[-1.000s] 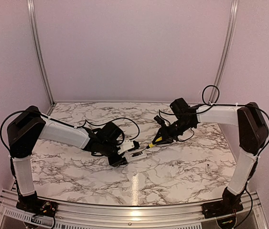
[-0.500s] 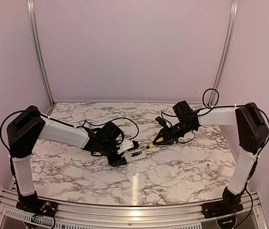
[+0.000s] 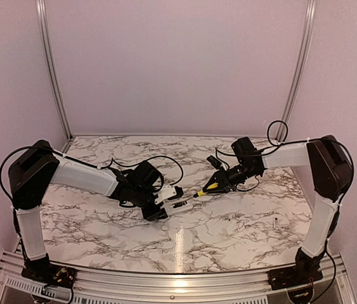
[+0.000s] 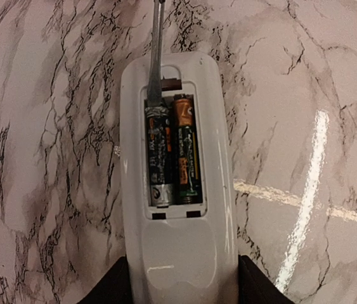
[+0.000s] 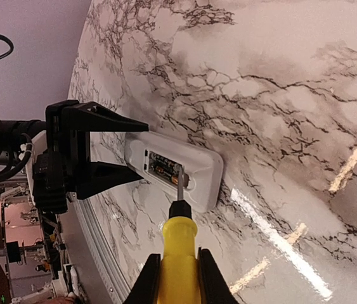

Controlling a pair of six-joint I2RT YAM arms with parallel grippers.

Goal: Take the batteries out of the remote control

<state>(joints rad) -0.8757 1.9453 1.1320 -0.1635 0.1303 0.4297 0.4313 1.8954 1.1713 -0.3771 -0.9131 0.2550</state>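
The white remote control (image 4: 175, 190) lies on the marble table with its battery bay open, face up. Two batteries (image 4: 173, 149) sit side by side in the bay. My left gripper (image 4: 175, 288) is shut on the remote's near end. My right gripper (image 5: 177, 278) is shut on a yellow-handled screwdriver (image 5: 178, 244). Its metal tip (image 4: 155, 57) reaches into the far end of the bay at the left battery. In the top view the remote (image 3: 177, 202) sits between my left gripper (image 3: 162, 208) and the screwdriver (image 3: 205, 189) in my right gripper (image 3: 219, 182).
A tiny pale screw-like speck (image 3: 274, 222) lies on the table at the right, near the right arm's upright link. The table's near metal edge (image 3: 178, 278) runs along the front. Purple walls close in the back and sides.
The right arm has shifted slightly right and straightened. The screwdriver tip stays at the remote's far end. The left gripper and the remote have barely moved.
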